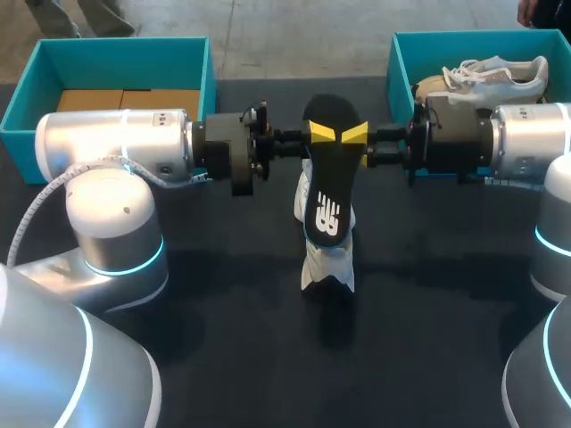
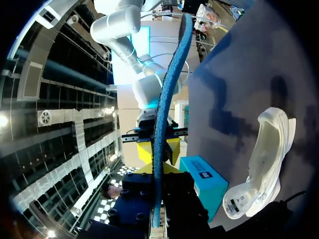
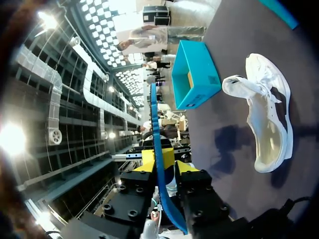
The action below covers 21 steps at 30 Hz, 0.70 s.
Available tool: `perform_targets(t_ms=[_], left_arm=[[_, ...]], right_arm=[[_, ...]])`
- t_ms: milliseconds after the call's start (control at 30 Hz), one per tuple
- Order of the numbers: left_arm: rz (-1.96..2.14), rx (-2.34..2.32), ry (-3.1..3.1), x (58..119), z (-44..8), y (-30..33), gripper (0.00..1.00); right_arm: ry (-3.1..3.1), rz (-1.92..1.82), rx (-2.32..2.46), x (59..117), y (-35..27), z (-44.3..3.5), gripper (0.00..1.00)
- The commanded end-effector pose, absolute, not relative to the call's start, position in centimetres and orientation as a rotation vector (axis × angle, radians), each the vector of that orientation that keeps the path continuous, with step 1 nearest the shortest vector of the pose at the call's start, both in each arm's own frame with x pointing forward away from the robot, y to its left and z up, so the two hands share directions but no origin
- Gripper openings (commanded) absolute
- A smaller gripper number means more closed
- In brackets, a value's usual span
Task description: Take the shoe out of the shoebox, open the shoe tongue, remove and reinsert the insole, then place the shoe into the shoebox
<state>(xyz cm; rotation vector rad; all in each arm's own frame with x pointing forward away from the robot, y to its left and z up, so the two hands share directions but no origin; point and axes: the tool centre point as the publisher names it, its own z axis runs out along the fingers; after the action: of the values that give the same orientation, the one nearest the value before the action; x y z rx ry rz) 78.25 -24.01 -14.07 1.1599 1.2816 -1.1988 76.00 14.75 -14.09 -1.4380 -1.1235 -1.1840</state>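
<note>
One insole (image 1: pixel 328 192) in left pincer (image 1: pixel 314 134), right pincer (image 1: pixel 355 134), shoe (image 1: pixel 326 263) half-hidden beneath

The table (image 1: pixel 223 294) is lit softly and evenly from above. A broad, diffuse shadow is thrown on it under the left gripper (image 1: pixel 318 134) and right gripper (image 1: pixel 355 134), around the shoe (image 1: pixel 326 259). Glare is seen on the left arm (image 1: pixel 116 134) and right arm (image 1: pixel 526 134). The insole (image 1: pixel 330 169) clamped by both grippers is rendered dark. In the wrist views, blotchy shadows are cast on the table ahead of each gripper, beside the brightly lit shoe.
</note>
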Motion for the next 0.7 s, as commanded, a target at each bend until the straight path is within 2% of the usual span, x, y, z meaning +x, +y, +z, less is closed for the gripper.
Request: perform_targets(t_ms=[33, 467, 700], left_arm=[[-1.225, 1.165, 1.314, 77.9, -14.5, -23.7, 0.00], [-1.328, 1.135, 1.400, 76.8, -15.8, -23.3, 0.00], [-1.328, 1.135, 1.400, 76.8, -15.8, -23.3, 0.00]], right_arm=[[-1.121, -1.190, -1.474, 75.7, 14.3, -14.4, 1.00], [-1.087, -1.183, -1.640, 75.7, 10.6, -16.6, 1.00], [-1.087, -1.183, -1.640, 75.7, 10.6, -16.6, 1.00]])
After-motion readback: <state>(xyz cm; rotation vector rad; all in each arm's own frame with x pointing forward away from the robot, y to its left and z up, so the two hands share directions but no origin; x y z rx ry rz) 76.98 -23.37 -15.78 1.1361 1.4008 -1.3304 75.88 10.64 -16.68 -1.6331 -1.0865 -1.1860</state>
